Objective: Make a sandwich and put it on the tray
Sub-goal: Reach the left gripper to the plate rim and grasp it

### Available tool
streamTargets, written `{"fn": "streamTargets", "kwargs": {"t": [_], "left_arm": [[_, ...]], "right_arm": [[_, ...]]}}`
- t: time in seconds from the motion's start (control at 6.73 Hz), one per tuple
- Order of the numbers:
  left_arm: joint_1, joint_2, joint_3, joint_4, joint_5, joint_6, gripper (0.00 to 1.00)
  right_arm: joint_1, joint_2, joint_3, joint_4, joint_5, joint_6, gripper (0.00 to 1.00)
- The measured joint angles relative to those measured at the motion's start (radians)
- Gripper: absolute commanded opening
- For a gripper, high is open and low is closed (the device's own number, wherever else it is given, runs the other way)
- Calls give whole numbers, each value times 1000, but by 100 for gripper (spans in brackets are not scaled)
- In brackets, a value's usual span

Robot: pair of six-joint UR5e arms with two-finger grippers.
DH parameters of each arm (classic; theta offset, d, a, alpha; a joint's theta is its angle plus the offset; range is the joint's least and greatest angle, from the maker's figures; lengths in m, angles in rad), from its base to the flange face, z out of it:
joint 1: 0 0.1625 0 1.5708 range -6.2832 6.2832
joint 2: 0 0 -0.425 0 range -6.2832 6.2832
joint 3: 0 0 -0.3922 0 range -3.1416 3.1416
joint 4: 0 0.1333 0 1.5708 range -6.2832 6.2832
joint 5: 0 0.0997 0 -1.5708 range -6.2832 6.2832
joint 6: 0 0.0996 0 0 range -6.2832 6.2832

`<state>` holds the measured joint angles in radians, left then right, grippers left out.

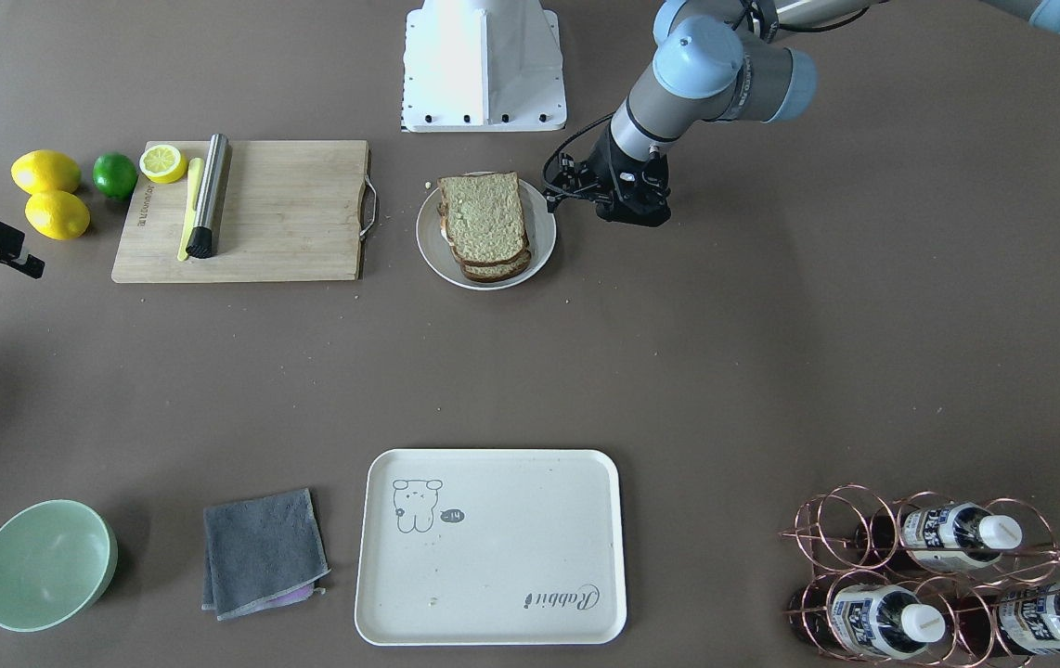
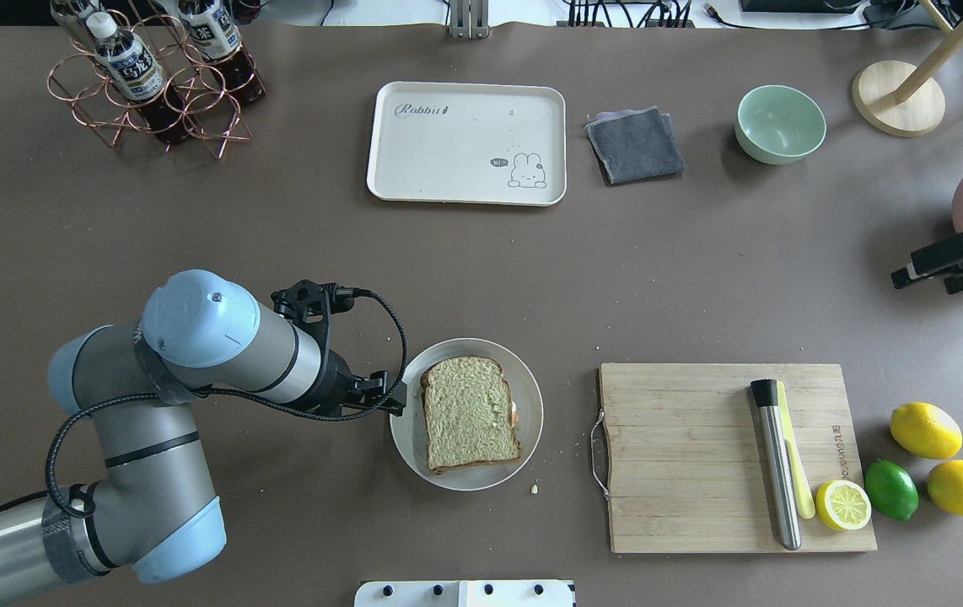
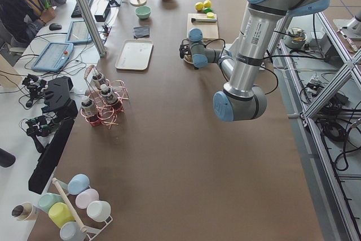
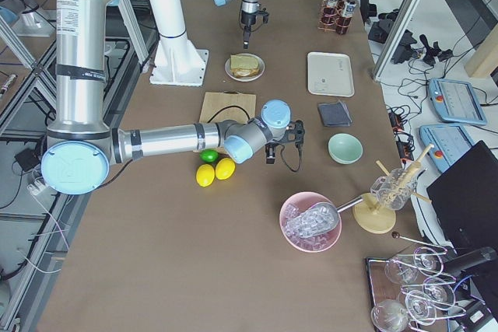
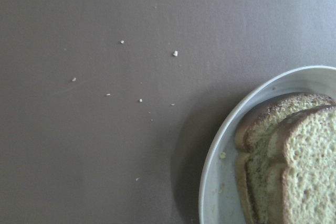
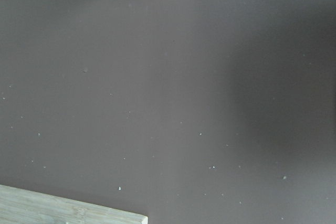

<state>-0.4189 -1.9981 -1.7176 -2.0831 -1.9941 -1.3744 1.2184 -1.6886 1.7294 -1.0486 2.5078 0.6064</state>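
Observation:
The sandwich [image 1: 484, 223], two brown-crusted bread slices with a bit of egg showing at the edge, lies on a round white plate [image 1: 544, 227] near the robot's base. It also shows in the overhead view [image 2: 469, 413] and the left wrist view [image 5: 294, 156]. My left gripper [image 1: 630, 209] is low beside the plate, apart from it, and looks open and empty. The cream tray [image 1: 511, 557] with the rabbit drawing lies empty at the far side of the table [image 2: 448, 143]. My right gripper [image 1: 6, 276] is open and empty, well off beyond the lemons.
A wooden cutting board [image 1: 279, 223] carries a steel rod, a yellow knife and a half lemon. Two lemons [image 1: 47, 190] and a lime lie beside it. A green bowl [image 1: 45, 564], a grey cloth [image 1: 261, 552] and a copper bottle rack [image 1: 938, 575] flank the tray.

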Motion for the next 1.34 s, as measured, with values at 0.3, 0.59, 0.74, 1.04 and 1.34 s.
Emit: {"fn": "streamTargets", "kwargs": {"t": [0.3,0.59,0.74,1.04,1.34], "left_arm": [[14,-5,25,-36,9,-15,0],[19,-11,26,-41,11,-29,0],[21,-12,25,-41,11,-31,0],[11,-13,14,-42,8,-32,0],[-57,-25,11,-40,-3,-24,0]], "right_arm": [[23,-24,6,-16,0,-40,100],[25,-29,9,-19,0,-46,100],[26,-29,10,-19,0,-46,100],[27,-32,11,-19,-1,-47,100],[35,-34,14,-56,-22,-85,100]]}}
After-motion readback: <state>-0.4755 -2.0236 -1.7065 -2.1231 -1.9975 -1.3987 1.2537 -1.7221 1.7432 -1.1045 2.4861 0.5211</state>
